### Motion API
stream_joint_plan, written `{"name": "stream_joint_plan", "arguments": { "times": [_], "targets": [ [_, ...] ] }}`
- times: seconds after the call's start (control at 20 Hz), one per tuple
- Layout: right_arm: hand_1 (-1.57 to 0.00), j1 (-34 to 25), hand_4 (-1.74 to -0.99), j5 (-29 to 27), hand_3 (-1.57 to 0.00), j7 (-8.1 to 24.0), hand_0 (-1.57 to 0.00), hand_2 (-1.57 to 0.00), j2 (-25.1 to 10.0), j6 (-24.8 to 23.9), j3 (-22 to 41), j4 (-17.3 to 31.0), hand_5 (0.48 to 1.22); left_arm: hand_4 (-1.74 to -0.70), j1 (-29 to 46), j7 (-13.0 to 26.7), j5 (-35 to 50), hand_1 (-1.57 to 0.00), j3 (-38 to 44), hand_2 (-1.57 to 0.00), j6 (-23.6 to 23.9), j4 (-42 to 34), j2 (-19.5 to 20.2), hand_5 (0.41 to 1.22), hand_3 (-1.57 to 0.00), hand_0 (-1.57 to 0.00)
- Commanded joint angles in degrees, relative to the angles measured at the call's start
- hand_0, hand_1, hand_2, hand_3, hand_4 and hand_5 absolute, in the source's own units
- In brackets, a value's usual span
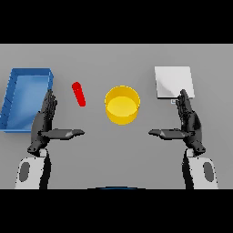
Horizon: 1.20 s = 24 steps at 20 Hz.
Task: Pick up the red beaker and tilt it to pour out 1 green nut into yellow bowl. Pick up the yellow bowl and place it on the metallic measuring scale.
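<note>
In the head view we see both robot hands flat and open, thumbs turned inward, holding nothing: left robot hand (44, 120) just beside the blue tray (13, 98), right robot hand (188, 120) below the scale (174, 82), ready (we judge) to reach. The beaker (78, 94) lies between tray and bowl (122, 105) on the worktop (118, 154), long axis running away, leaning slightly left.

Dark left hand (44, 122), dark right hand (189, 122), white forearms (grey oval insets)

Plain grey table (116, 59), evenly lit
</note>
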Motion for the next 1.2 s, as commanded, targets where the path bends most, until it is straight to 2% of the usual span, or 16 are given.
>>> {"name": "stream_joint_plan", "arguments": {
  "times": [0.0,0.25,0.3,0.35,0.4,0.5,0.6,0.7,0.75,0.9,0.95,1.15],
  "targets": [
    [0.00,0.0,-1.128,0.0,0.00,0.0,0.00,0.00,0.1,-0.1,0.1,0.0,0.660,-1.09,-0.2,0.1,0.1,0.00,0.1,0.00,0.1,0.1,0.0,0.623,0.00,0.00],
    [0.00,-0.2,-1.128,0.8,0.00,0.3,0.00,0.00,0.8,-0.8,0.7,-0.1,0.660,-1.09,-2.6,0.7,0.3,0.00,1.0,0.00,0.5,2.0,0.4,0.623,0.00,0.00],
    [0.00,2.2,-1.128,6.8,0.00,-3.9,0.00,0.00,-1.0,-1.6,4.1,-3.2,0.660,-1.09,0.0,-0.9,-2.5,0.00,-1.1,0.00,-0.1,-0.5,1.8,0.623,0.00,0.00],
    [0.00,3.9,-1.128,11.2,0.00,-6.7,0.00,0.00,-1.4,-2.7,6.4,-4.4,0.663,-1.09,1.9,-2.2,-4.5,0.00,-2.5,0.00,0.2,-2.5,2.2,0.620,0.00,0.00],
    [0.00,4.7,-1.127,13.7,0.00,-7.2,0.00,0.00,-1.8,-3.5,7.4,-5.3,0.664,-1.09,3.5,-2.8,-6.1,0.00,-3.7,0.00,0.5,-4.1,2.2,0.618,0.00,0.00],
    [0.00,5.9,-1.126,16.0,0.00,-7.3,0.00,0.00,-2.0,-3.8,8.8,-6.1,0.668,-1.10,3.9,-0.3,-7.5,0.00,-4.7,0.00,1.0,-5.5,2.2,0.615,0.00,0.00],
    [0.00,5.1,-1.112,17.2,0.00,-5.4,0.00,0.00,-1.8,-4.8,9.0,-6.2,0.659,-1.10,3.9,1.5,-8.7,0.00,-5.7,0.00,1.4,-6.3,1.9,0.616,0.00,0.00],
    [0.00,5.7,-1.121,16.1,0.00,-6.8,0.00,0.00,-1.7,-4.2,8.8,-6.5,0.658,-1.09,3.5,2.2,-9.4,0.00,-5.5,0.00,1.4,-4.6,2.4,0.612,0.00,0.00],
    [0.00,5.7,-1.123,15.8,0.00,-6.2,0.00,0.00,-1.7,-3.9,8.8,-6.6,0.653,-1.09,2.4,2.0,-9.9,0.00,-5.7,0.00,1.7,-3.3,2.1,0.612,0.00,0.00],
    [0.00,5.6,-1.143,15.8,0.00,-4.5,0.00,0.00,-1.9,-4.0,8.5,-7.4,0.650,-1.12,-2.6,0.0,-10.5,0.00,-4.8,0.00,2.4,1.9,1.9,0.627,0.00,0.00],
    [0.00,6.7,-1.160,15.3,0.00,-6.0,0.00,0.00,-1.5,-3.7,8.8,-7.5,0.651,-1.13,-3.6,-1.3,-10.4,0.00,-4.4,0.00,2.5,3.3,1.9,0.633,0.00,0.00],
    [0.00,5.9,-1.204,13.8,0.00,-6.1,0.00,0.00,-1.3,-3.2,8.0,-6.5,0.661,-1.15,-10.5,-2.7,-10.8,0.00,-2.1,0.00,4.1,12.2,1.9,0.636,0.00,0.00]
  ]
}}
